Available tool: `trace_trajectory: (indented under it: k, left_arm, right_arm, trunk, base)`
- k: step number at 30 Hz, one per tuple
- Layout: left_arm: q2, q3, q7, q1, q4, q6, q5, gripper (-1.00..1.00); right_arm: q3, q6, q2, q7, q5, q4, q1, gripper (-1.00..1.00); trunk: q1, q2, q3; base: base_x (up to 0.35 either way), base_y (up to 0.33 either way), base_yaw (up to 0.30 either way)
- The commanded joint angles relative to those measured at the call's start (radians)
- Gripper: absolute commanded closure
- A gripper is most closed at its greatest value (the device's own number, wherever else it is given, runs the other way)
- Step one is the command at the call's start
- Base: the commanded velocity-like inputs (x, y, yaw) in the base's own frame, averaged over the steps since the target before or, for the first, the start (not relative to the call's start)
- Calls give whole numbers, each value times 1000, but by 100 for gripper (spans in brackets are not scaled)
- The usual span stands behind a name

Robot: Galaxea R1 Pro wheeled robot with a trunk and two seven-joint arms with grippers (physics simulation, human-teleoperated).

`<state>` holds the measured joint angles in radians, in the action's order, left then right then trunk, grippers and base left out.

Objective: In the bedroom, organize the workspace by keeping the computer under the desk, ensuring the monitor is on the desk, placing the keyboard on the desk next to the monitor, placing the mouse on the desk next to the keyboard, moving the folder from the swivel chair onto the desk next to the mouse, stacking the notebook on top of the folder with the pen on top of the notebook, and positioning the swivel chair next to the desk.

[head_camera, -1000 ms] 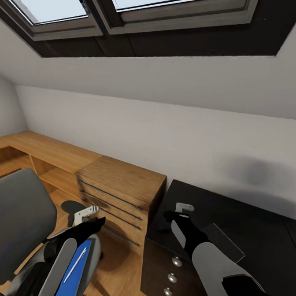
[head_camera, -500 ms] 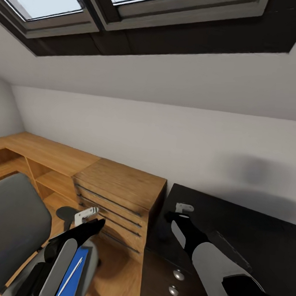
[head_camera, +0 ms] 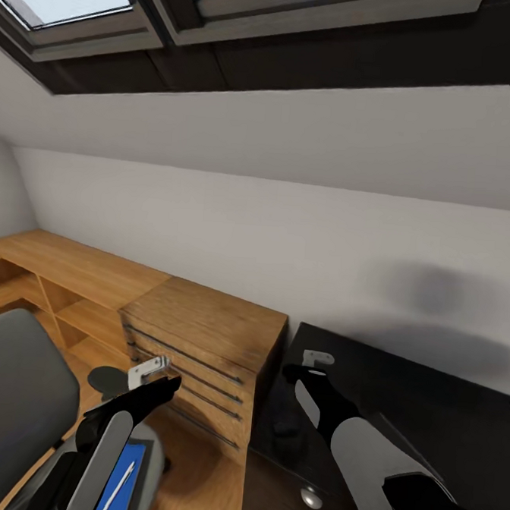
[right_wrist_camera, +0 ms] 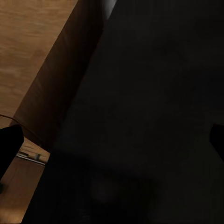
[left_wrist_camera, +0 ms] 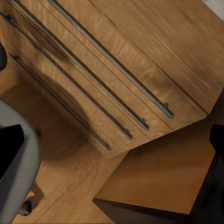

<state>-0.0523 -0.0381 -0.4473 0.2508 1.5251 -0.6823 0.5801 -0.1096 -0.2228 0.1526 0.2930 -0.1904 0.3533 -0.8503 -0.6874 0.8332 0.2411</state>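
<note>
Seemingly at the step of moving the folder [head_camera: 127,467]: lying flat on the swivel chair [head_camera: 17,390] seat, beside the black surface [head_camera: 428,396], with the pen [head_camera: 117,487] on top, long axis pointing away from the robot. Left claw [head_camera: 149,371] and right claw [head_camera: 318,358] holding nothing; opening impossible to tell. Next: lowering the left claw to the folder edge.

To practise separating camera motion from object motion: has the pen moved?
No. The pen lies on the folder as before; the camera shifted.
</note>
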Motion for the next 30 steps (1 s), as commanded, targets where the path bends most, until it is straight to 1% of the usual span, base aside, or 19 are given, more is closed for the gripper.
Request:
trace_trajectory:
  k: [1, 25, 26, 29, 30]
  left_arm:
    - [0, -1, -10, 1, 1, -2, 11, -100]
    - [-1, 3, -11, 1, 5, -2, 10, -100]
    - [-1, 3, -11, 1, 5, -2, 10, -100]
    - [-1, 4, -11, 1, 6, -2, 10, -100]
    - [-1, 4, -11, 1, 6, -2, 10, -100]
  right_arm:
    - [-9, -6, -1, 8, -9, 2, -1, -100]
    - [-11, -8, 1, 8, -9, 0, -1, -100]
    - [-11, -14, 0, 8, -8, 0, -1, -100]
    - [-11, -31, 0, 8, -8, 0, -1, -100]
    - [-11, -61, 0, 8, -8, 1, 0, -100]
  trunk:
    - [0, 1, 1]
    - [0, 1, 1]
    - [0, 1, 1]
    - [-12, 22, 11]
    - [-16, 29, 14]
  base:
    - [135, 0, 0]
    - [12, 0, 0]
    - [0, 0, 0]
    - [0, 0, 0]
    - [0, 0, 0]
